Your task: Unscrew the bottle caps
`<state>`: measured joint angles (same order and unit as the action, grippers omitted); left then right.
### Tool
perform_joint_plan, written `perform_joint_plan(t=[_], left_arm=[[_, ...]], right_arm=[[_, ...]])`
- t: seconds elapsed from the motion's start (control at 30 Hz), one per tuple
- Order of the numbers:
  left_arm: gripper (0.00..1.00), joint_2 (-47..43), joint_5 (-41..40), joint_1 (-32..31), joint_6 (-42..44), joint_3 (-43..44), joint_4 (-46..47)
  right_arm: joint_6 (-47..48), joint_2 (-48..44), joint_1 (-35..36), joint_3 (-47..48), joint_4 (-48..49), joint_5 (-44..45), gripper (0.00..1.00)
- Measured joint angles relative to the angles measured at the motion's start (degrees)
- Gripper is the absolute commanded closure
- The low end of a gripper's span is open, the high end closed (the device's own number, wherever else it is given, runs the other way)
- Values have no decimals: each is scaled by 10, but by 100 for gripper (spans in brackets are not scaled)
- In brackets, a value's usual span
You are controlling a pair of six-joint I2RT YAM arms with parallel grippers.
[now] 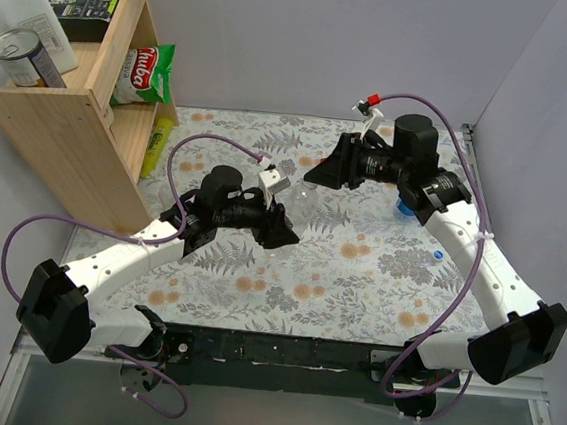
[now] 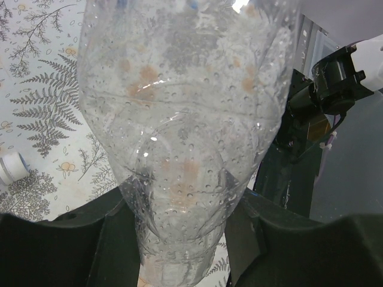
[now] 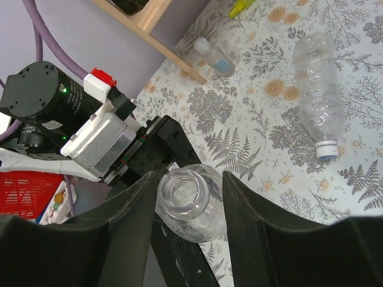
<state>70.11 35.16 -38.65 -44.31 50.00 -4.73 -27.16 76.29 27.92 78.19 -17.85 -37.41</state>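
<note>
My left gripper (image 2: 179, 239) is shut on a clear, wet, crinkly bottle (image 2: 185, 119) and holds it above the table. The bottle's neck (image 3: 187, 192) points at my right wrist camera; its mouth is bare, with no cap on it. My right gripper (image 3: 191, 186) is open, with one finger on each side of that neck and nothing in it. A second clear bottle (image 3: 316, 84) lies on the table with a whitish cap (image 3: 327, 149) on it. A whitish cap (image 2: 11, 168) shows at the left edge of the left wrist view. In the top view the grippers, left (image 1: 284, 231) and right (image 1: 319, 173), face each other.
A wooden shelf (image 1: 61, 121) stands at the back left with a white jug (image 1: 27, 2), a can (image 1: 22, 55) and a green packet (image 1: 148, 71). A small blue-labelled bottle (image 3: 214, 58) lies by the shelf foot. A red basket (image 3: 24, 194) is beyond the table.
</note>
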Motion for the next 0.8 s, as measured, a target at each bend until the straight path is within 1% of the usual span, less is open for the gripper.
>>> perform_joint_plan(t=[0.13,0.2,0.23,0.27,0.33,0.37,0.43,0.47,0.5,0.6,0.63,0.7,0.8], left_arm=[[60,0,0,0,0,0,0],[60,0,0,0,0,0,0],[60,1,-1,0,0,0,0],[60,1,-1,0,0,0,0],[60,3,-1,0,0,1,0],[60,3,-2,0,-1,1,-1],[58,3,-5,0,-4,1,-3],[55,4,-7,0,-4,1,-5],[41,4,-8,0,-5,1,-6],[14,4,-15,0,-6,1,-8],[2,4,-19,-1,-5,1,-8],[2,4,-30,-1,-3,2,-6],[2,3,-51,-1,-10,2,-4]], right_arm=[[8,8,14,8,-9,7,46],[13,11,20,13,-19,11,48],[18,14,25,16,-23,14,51],[21,16,28,20,-27,16,58],[34,22,34,30,-36,27,66],[37,25,35,33,-41,31,77],[43,30,36,39,-48,37,87],[46,31,38,40,-50,39,98],[48,31,39,41,-52,42,99],[51,31,41,41,-54,52,99],[53,31,43,41,-59,59,99],[60,30,46,41,-68,81,99],[76,12,51,41,-93,143,99]])
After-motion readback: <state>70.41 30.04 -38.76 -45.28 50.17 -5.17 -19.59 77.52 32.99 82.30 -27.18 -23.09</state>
